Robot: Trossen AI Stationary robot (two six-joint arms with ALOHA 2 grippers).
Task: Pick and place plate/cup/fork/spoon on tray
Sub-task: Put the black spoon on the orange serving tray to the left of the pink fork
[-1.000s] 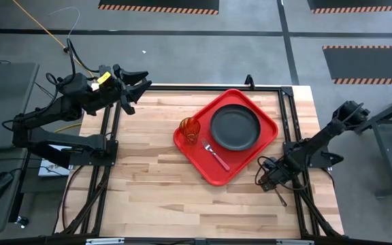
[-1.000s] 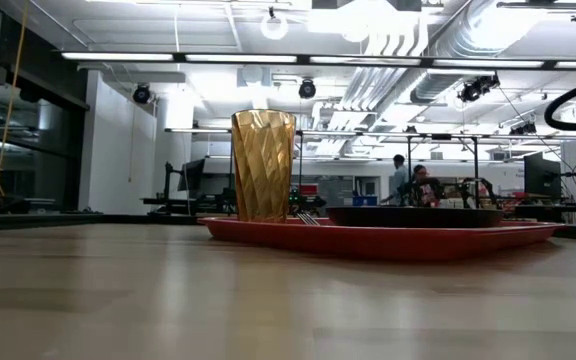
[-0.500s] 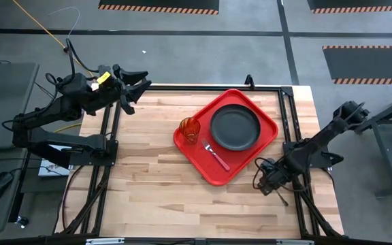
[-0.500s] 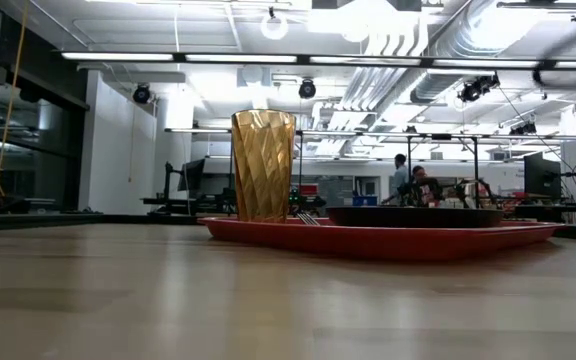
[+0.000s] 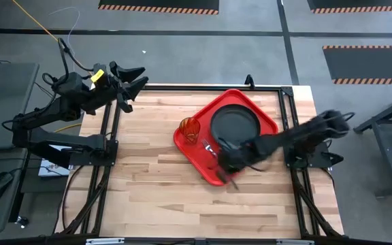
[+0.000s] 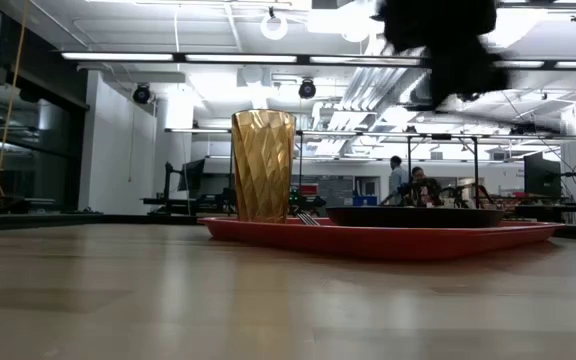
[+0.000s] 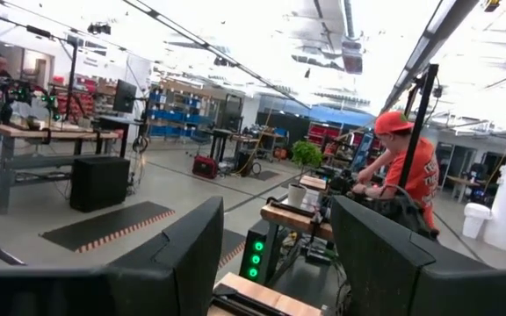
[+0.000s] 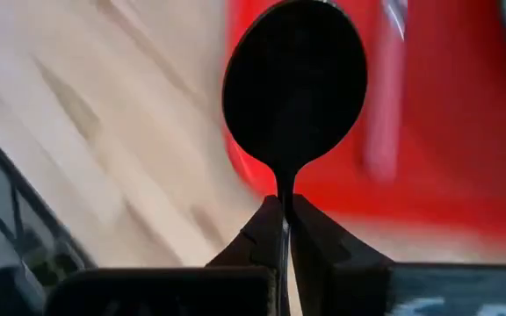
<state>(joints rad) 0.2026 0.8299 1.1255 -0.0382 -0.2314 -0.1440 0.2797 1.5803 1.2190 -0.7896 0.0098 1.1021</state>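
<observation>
Above the near corner of the tray, the right gripper is clamped on the spoon by its thin handle, bowl pointing forward over the red rim. On the tray lie the plate, the fork and, standing upright at its left corner, the cup. The tray rests on a pale wooden table. The left gripper waits beyond the table's far left corner, fingers spread. Beyond, a workshop with benches; a person in an orange shirt bends over one.
</observation>
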